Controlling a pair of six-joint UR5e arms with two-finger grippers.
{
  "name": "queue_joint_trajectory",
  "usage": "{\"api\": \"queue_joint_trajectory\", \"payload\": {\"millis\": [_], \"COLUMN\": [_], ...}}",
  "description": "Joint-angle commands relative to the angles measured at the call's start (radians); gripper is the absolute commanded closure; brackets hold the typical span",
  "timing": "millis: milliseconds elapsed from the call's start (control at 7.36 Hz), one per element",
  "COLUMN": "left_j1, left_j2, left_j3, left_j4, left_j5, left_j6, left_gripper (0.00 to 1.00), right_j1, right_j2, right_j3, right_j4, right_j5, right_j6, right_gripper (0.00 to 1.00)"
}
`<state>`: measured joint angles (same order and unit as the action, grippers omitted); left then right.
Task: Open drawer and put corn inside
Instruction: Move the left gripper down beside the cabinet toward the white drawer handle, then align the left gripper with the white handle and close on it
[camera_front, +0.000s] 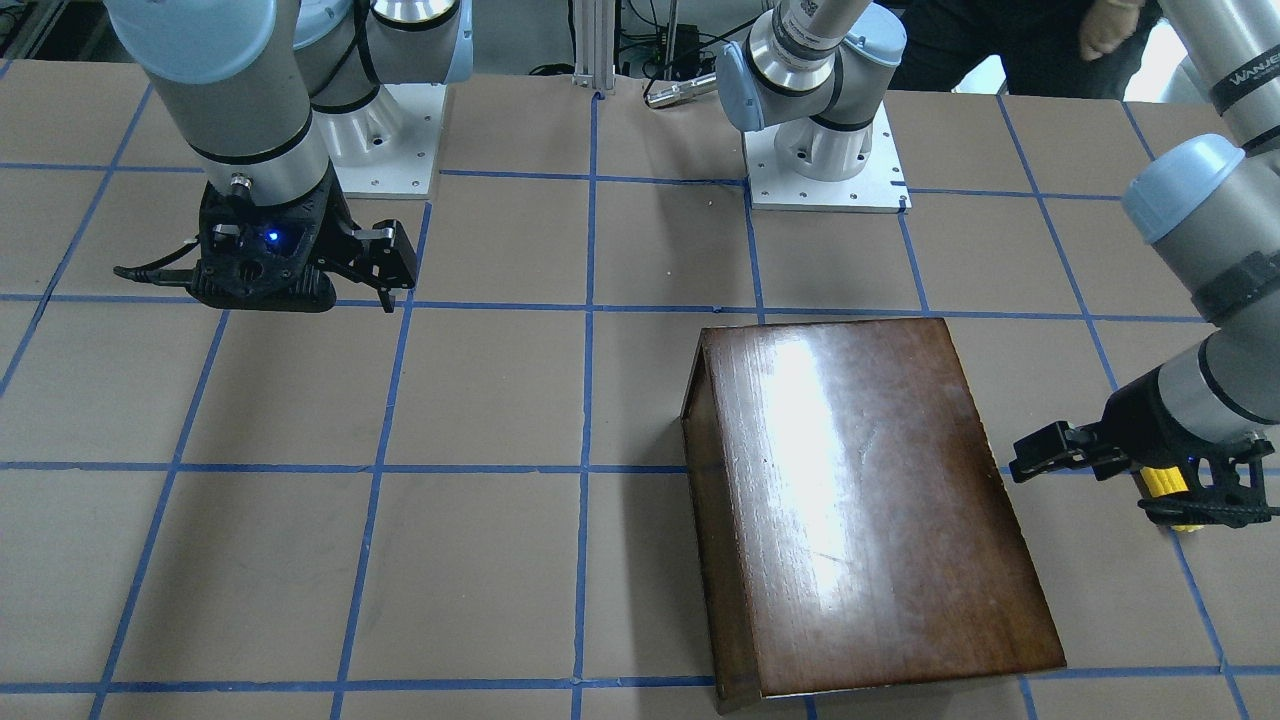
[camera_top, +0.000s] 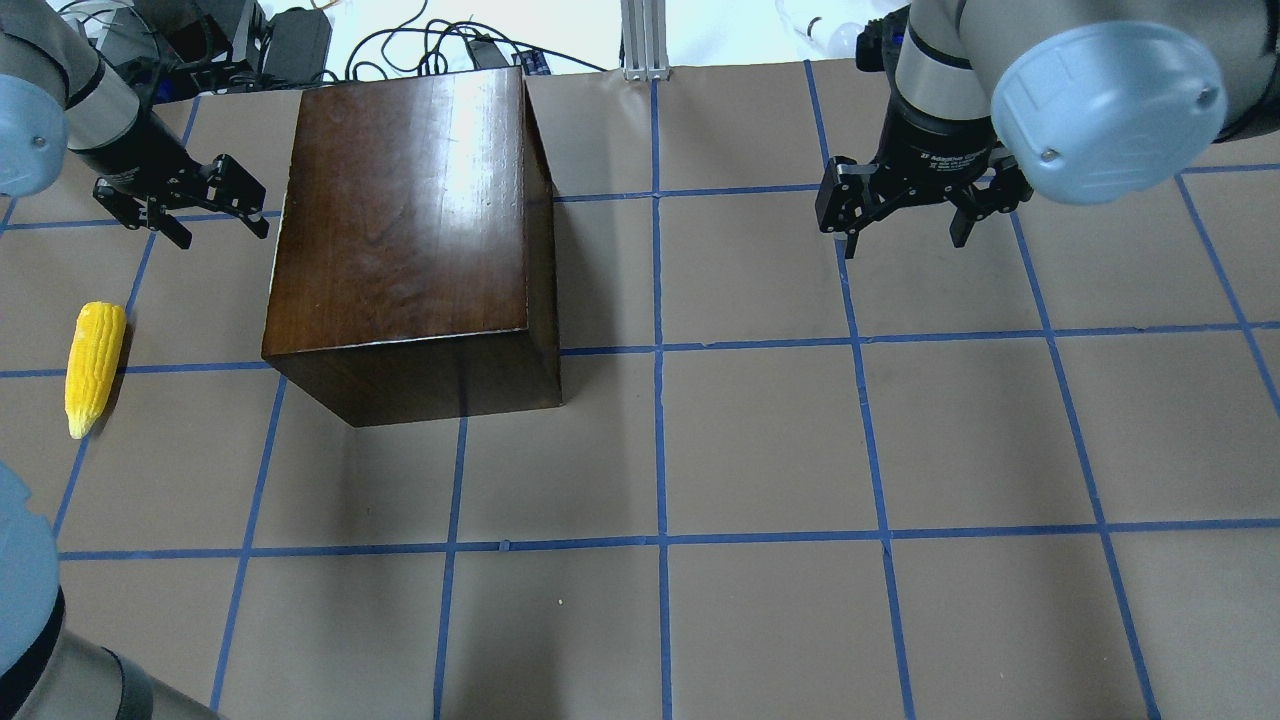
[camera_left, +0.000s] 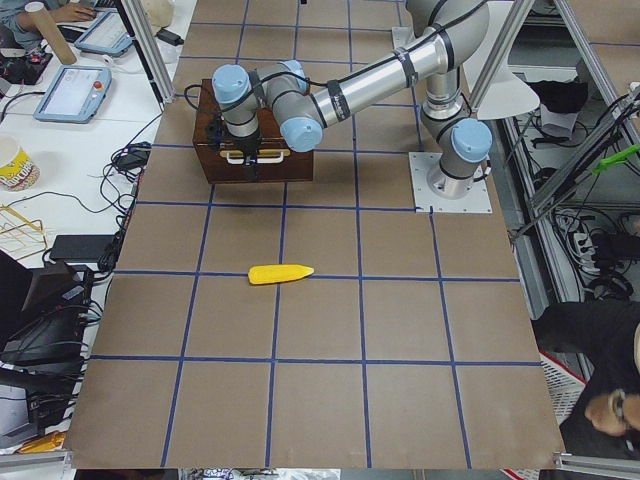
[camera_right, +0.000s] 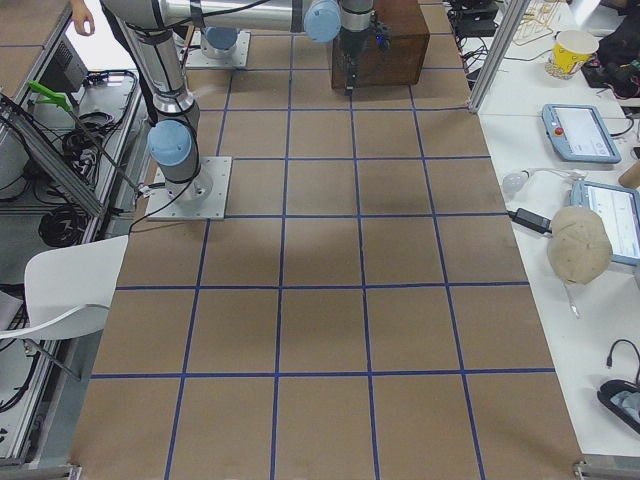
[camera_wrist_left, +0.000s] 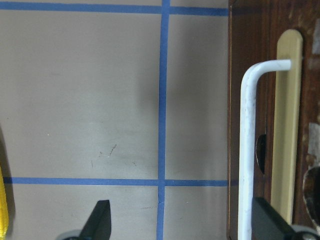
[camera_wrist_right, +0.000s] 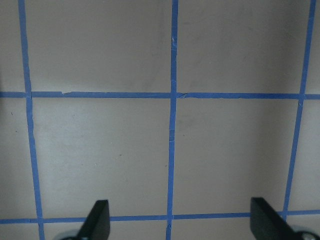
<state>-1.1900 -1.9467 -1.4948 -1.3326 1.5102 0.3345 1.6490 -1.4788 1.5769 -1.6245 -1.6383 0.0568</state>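
The dark-brown cabinet (camera_top: 410, 230) stands on the table, and its drawer is closed. The left wrist view shows the drawer front (camera_wrist_left: 265, 125) with a white bar handle (camera_wrist_left: 246, 150). My left gripper (camera_top: 225, 238) is open and empty, hovering just left of the cabinet. In the left wrist view the handle lies just inside its right fingertip (camera_wrist_left: 270, 220). The yellow corn (camera_top: 95, 365) lies on the table nearer the robot than that gripper. It also shows in the exterior left view (camera_left: 281, 273). My right gripper (camera_top: 903, 243) is open and empty over bare table, far right of the cabinet.
The table is brown paper with a grid of blue tape (camera_top: 660, 350). Both arm bases (camera_front: 825, 170) stand at the robot's edge. Cables and gear (camera_top: 300, 40) lie past the far edge behind the cabinet. A person's hand (camera_front: 1105, 30) shows behind the bases.
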Motion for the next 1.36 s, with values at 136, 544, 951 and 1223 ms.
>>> {"api": "queue_joint_trajectory", "payload": {"millis": [136,544,951,1223], "left_j1": [0.003,0.032,0.032,0.032], "left_j2": [-0.009,-0.017,-0.023,-0.028], "left_j3": [-0.002,-0.004,-0.007,-0.008], "left_j4": [0.000,-0.010,-0.013,-0.011], "left_j5": [-0.024,-0.079,-0.088,-0.090], "left_j6": [0.000,0.001,0.005,0.018], "left_gripper": [0.00,0.00,0.00,0.00], "right_j1": [0.000,0.000,0.000,0.000], "right_j2": [0.000,0.000,0.000,0.000], "right_j3": [0.000,0.000,0.000,0.000], "right_j4": [0.000,-0.001,0.000,0.000], "right_j5": [0.000,0.000,0.000,0.000], "right_j6": [0.000,0.000,0.000,0.000], "right_gripper": [0.00,0.00,0.00,0.00]}}
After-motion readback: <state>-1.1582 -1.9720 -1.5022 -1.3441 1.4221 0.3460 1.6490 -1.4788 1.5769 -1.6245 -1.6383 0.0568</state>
